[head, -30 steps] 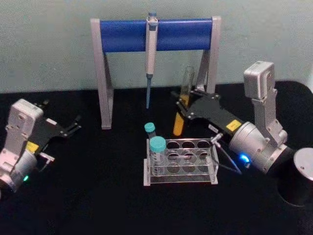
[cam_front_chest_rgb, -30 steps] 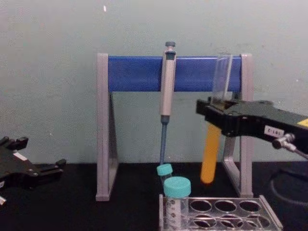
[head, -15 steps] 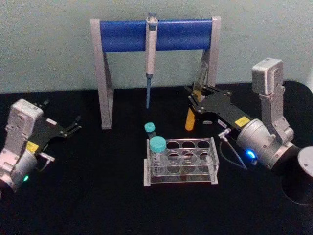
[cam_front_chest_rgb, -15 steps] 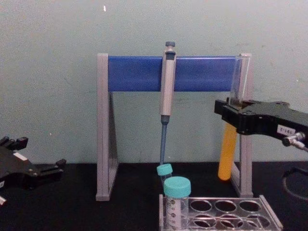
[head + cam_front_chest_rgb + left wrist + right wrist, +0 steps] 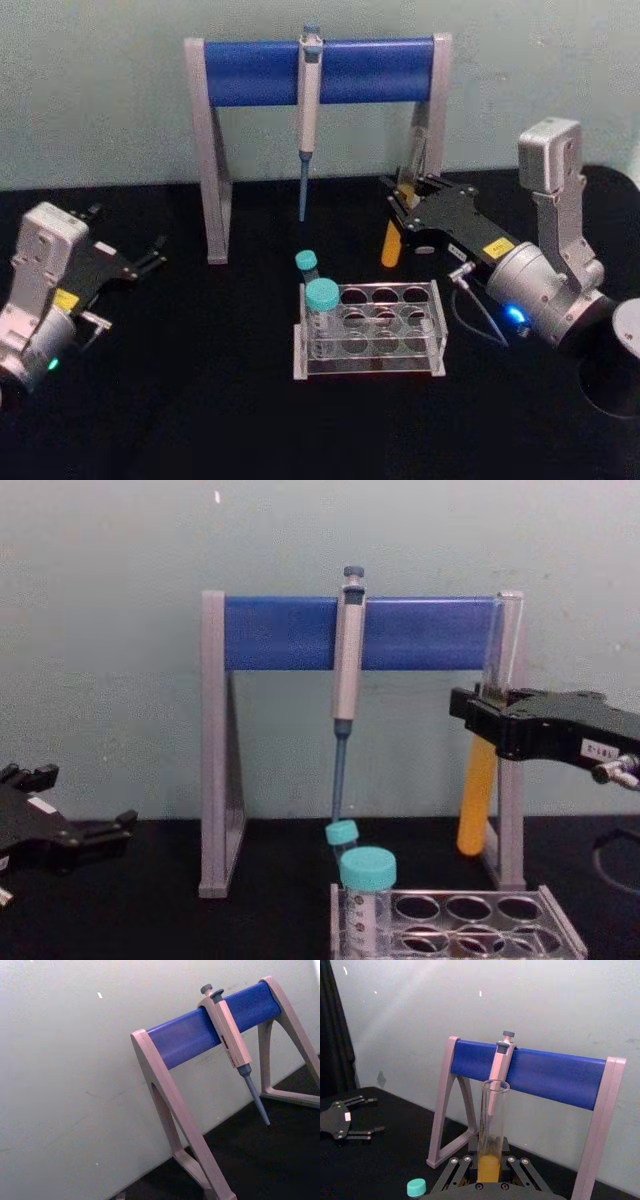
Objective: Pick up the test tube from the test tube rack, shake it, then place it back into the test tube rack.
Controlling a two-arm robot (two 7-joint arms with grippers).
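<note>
right tool (image 5: 403,203) clamping tube (image 5: 476,798) mid-length, up behind rack (image 5: 438,335) | tube looking light, slick, brittle, uncapped | left tool (image 5: 128,238) idling, fingers apart

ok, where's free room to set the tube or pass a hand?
The test tube rack's middle and right holes are open. Bare table lies between the left gripper and the rack. Crowded: the right gripper holding the test tube by the pipette stand's right leg.

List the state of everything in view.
test tube: uncapped, part-filled with orange liquid, held clear of rack
right tool: shut on test tube
left tool: open, parked left
test tube rack: on table
teal-capped tube: capped, standing in rack
pipette: hanging on stand
</note>
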